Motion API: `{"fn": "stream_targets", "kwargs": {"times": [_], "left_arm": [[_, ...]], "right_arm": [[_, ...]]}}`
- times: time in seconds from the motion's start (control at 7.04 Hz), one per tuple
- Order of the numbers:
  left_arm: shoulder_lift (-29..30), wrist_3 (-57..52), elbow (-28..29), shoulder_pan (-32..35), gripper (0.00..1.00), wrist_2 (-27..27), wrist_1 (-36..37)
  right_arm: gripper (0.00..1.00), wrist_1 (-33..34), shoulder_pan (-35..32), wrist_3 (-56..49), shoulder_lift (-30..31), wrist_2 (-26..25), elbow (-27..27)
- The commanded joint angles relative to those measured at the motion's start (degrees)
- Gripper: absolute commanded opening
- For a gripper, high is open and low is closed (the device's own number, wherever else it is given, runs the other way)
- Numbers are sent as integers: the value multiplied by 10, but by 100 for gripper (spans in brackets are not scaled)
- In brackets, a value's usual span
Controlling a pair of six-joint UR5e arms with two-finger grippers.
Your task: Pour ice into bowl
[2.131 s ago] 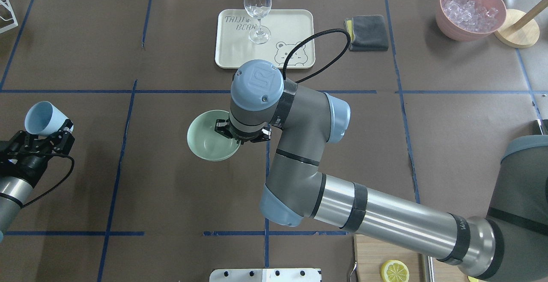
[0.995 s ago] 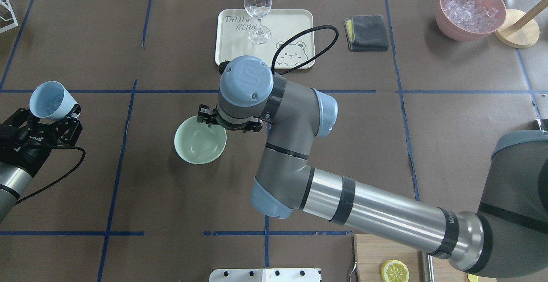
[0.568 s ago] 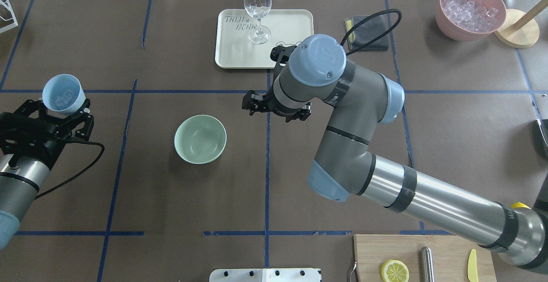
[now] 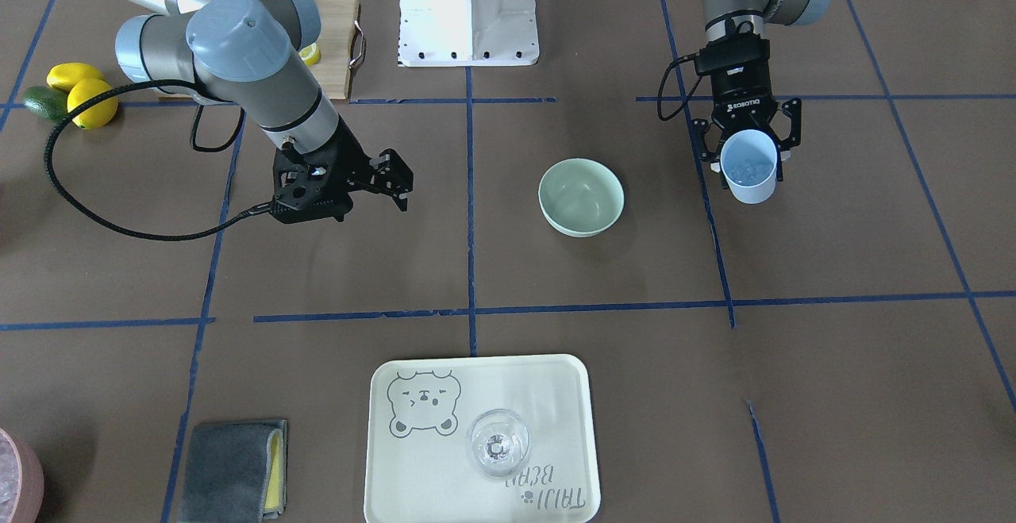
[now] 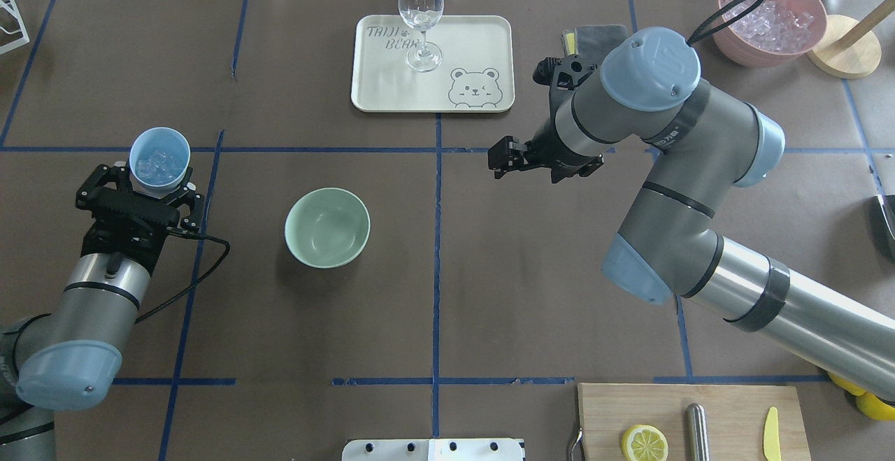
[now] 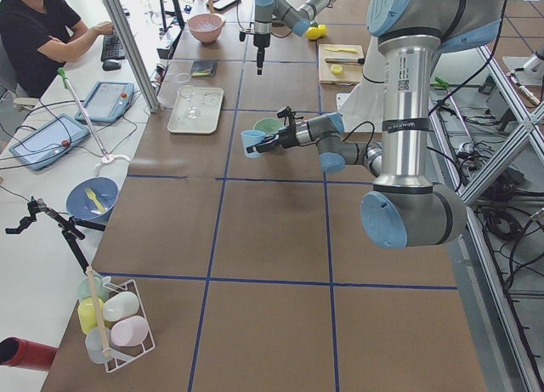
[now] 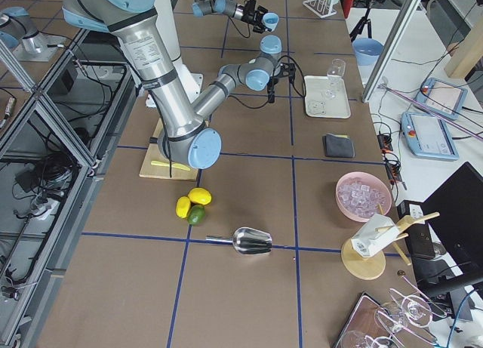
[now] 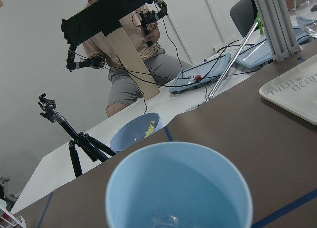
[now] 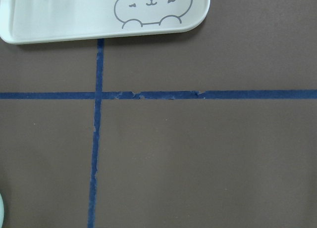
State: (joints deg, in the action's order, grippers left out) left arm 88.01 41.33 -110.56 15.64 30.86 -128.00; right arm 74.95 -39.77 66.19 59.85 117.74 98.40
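The pale mint-green bowl [image 5: 327, 227] [image 4: 581, 196] stands upright on the brown table, with nothing inside. My left gripper [image 5: 155, 180] [image 4: 748, 154] is shut on a light blue cup [image 5: 160, 158] [image 4: 748, 174] and holds it upright above the table, to the left of the bowl and apart from it. Small clear ice cubes [image 5: 157, 162] lie in the cup; the left wrist view shows the cup's mouth [image 8: 178, 188]. My right gripper [image 5: 544, 164] [image 4: 343, 190] is open and holds nothing, well to the right of the bowl.
A cream tray [image 5: 482, 34] with a wine glass [image 5: 420, 17] lies at the far middle. A grey cloth [image 4: 230, 467] and a pink container of ice [image 5: 769, 17] are at the far right. A cutting board [image 5: 689, 422] with a lemon slice lies near the front.
My right gripper let go of the bowl and drew away to the right. My left gripper carried the cup rightward toward the bowl and turned it upright.
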Motion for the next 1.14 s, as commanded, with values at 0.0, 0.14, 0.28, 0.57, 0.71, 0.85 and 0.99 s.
{"fn": "stream_targets", "kwargs": {"times": [0.0, 0.14, 0.28, 0.57, 0.71, 0.85, 0.99], "left_arm": [[39, -3, 3, -38, 0, -47, 107], [71, -19, 5, -53, 0, -60, 180], [95, -79, 8, -61, 0, -90, 234], [101, -192, 40, -65, 0, -125, 241], [101, -303, 42, -65, 0, -131, 241], [105, -375, 41, -65, 0, -139, 241], [127, -455, 41, -65, 0, -139, 240]], "right_arm": [[100, 0, -6, -5, 18, 4, 12], [100, 0, -6, 1, 18, 4, 12], [100, 0, -4, 4, 18, 3, 12], [100, 0, -3, 13, 18, 3, 12], [100, 0, -1, 20, 18, 3, 12], [100, 0, -1, 24, 18, 3, 12], [100, -1, -1, 24, 18, 3, 11]]}}
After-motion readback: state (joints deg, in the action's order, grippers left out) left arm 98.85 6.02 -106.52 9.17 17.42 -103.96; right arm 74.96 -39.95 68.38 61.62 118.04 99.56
